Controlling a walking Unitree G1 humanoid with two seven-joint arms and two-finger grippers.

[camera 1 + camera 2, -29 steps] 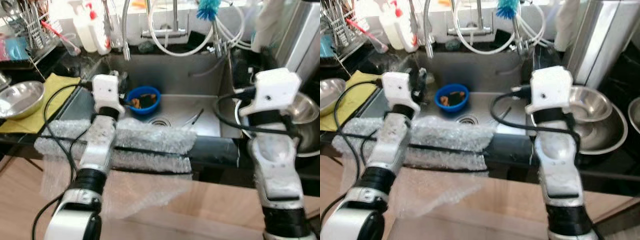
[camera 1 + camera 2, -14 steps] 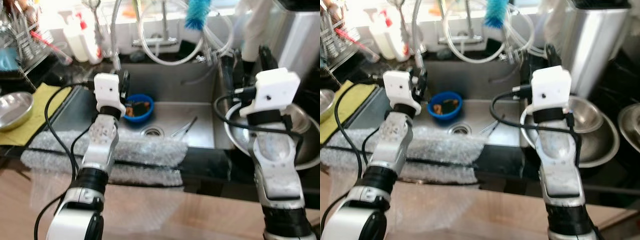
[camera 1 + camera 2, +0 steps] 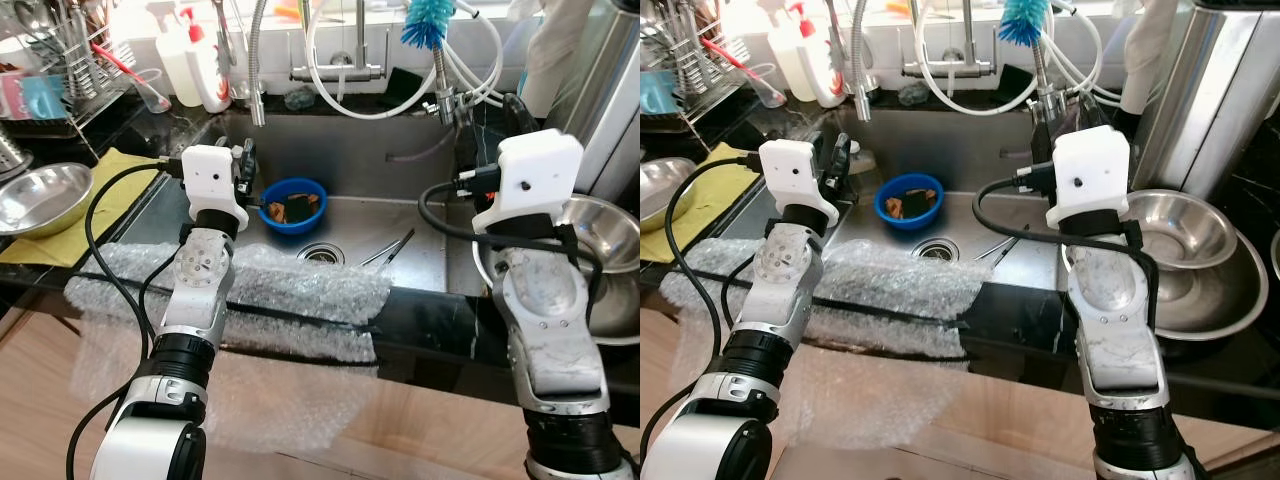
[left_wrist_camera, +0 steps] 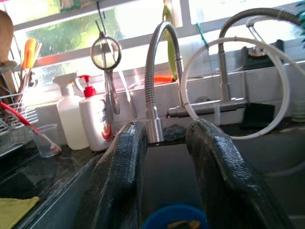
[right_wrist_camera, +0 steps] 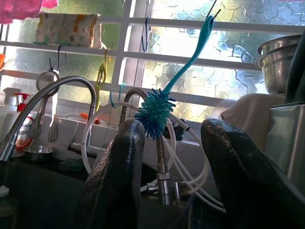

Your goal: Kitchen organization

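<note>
Two arms reach over the steel sink (image 3: 400, 180), the landmark here. Inside it, the blue bowl (image 3: 293, 203) of scraps sits left of the drain, just ahead of the left gripper (image 4: 164, 181), fingers spread and empty; the right gripper (image 5: 176, 186), also spread, hovers at the sink's right wall, farther off. Tongs (image 3: 388, 249) lie slantwise right of the drain.

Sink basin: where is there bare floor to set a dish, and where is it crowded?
Bare steel lies right of the drain, past the utensils toward the basin's right wall. It is crowded at the front left, where the left tool hangs beside the bowl.
</note>
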